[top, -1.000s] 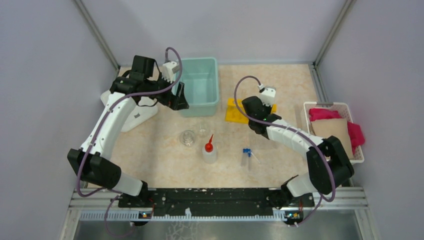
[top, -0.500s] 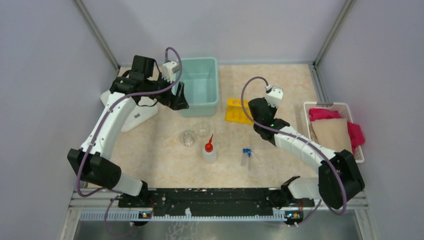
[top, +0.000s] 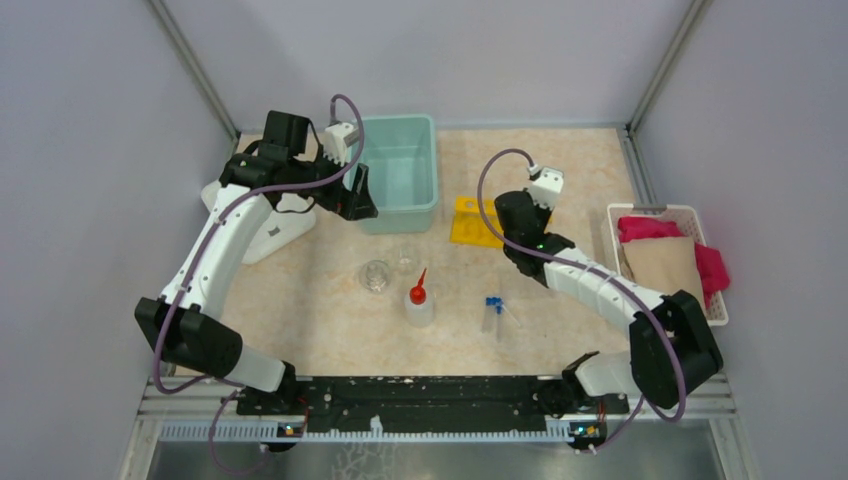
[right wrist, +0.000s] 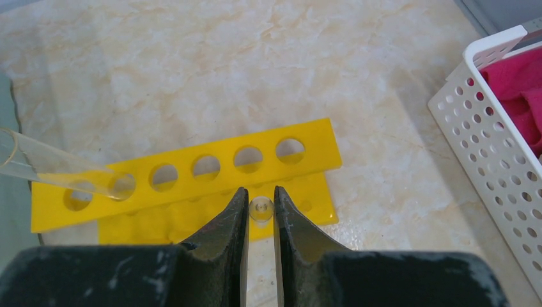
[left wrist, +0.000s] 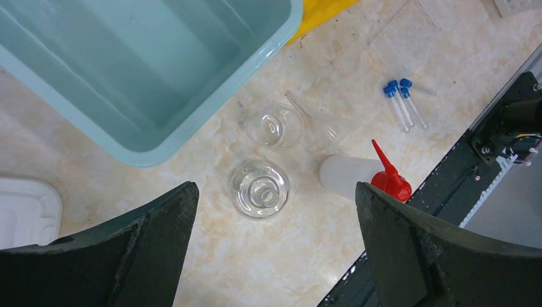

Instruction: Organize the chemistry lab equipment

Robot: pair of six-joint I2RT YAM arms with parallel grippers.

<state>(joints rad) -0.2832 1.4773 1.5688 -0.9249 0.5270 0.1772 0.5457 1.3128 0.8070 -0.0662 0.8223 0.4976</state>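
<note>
from above, you see the yellow rack [top: 470, 222] toward the far edge of the table [top: 570, 165], with the right gripper [top: 510, 215] just over it. several capped test tubes [top: 492, 312] lie nearer the near edge.

in the left wrist view, the left gripper [left wrist: 276, 192] is spread wide above the glass cups [left wrist: 260, 189].

in the right wrist view, the right gripper pinches a test tube [right wrist: 261, 208] above the rack. i judge the tube light, slippery and fragile, so grip its body gently.

Rack [right wrist: 192, 171] ahead of right tool [right wrist: 261, 197]: smooth yellow plastic. Tube [right wrist: 261, 208] in tool: clear, glossy. Bench [right wrist: 255, 64]: marble-look, smooth. Basket [right wrist: 486, 160], tool's right: white perforated plastic.
</note>
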